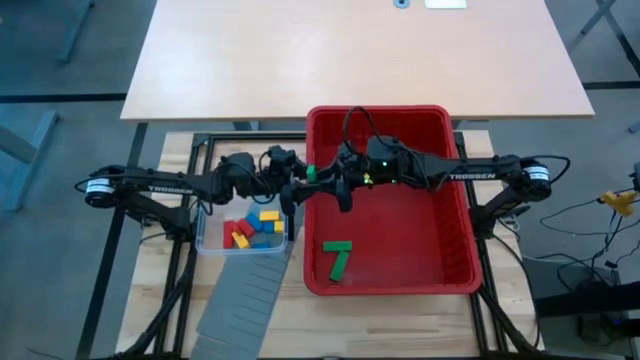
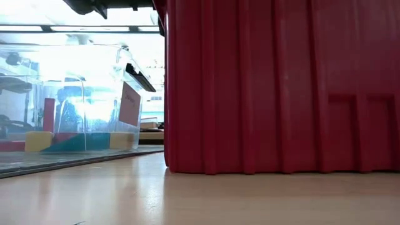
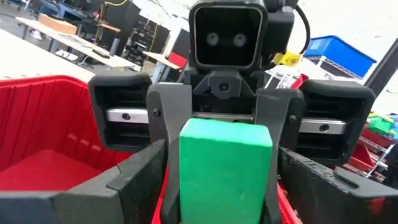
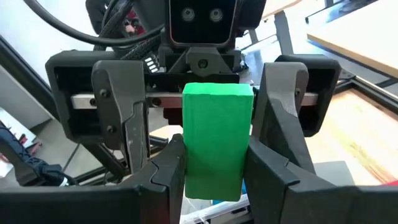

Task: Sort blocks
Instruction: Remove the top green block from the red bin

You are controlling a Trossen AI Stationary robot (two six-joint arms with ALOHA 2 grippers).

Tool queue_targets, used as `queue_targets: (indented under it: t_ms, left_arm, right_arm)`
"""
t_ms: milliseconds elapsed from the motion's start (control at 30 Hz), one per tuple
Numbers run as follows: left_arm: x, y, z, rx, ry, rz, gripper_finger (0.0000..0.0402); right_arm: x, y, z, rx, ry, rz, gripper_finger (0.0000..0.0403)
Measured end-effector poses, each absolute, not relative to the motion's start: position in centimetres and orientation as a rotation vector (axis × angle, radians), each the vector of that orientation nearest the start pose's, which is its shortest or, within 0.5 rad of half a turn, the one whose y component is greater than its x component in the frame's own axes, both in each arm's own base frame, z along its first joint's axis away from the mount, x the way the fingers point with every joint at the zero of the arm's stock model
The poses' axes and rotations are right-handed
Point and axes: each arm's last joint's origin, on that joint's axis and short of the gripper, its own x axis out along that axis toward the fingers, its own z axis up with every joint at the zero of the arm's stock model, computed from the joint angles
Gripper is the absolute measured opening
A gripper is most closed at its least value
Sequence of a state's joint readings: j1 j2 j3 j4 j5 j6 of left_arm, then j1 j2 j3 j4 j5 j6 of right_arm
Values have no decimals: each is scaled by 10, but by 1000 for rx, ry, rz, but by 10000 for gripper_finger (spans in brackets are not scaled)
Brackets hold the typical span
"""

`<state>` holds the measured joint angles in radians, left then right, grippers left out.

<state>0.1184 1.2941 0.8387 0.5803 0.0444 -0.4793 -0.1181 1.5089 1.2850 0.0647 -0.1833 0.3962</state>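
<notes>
We see the left claw (image 1: pixel 296 183) and right claw (image 1: pixel 322 180) meeting over the red bin's (image 1: pixel 455 245) ribbed rim; the right clamps a smooth green rectangular block (image 4: pixel 216 140), the left's grip unclear

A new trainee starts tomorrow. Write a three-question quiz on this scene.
1. True or false: the right gripper has its jaws shut on a green block, while the left gripper has its jaws open around it.
2. How many loose green blocks lie in the red bin? A one, B two, C four.
3. Fill in: the red, yellow and blue blocks lie in the clear ____.
Key: 1 true; 2 B; 3 tub.
</notes>
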Motion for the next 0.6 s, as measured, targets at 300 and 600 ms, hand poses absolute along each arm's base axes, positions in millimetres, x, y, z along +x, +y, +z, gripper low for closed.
queue_targets:
  t_ms: [300, 600]
  left_arm:
    - [288, 34, 318, -466, -158, 42, 271]
    - [283, 33, 325, -422, -197, 28, 184]
  right_arm:
    - [349, -35, 355, 417, 173, 38, 111]
    - [349, -33, 356, 416, 174, 52, 114]
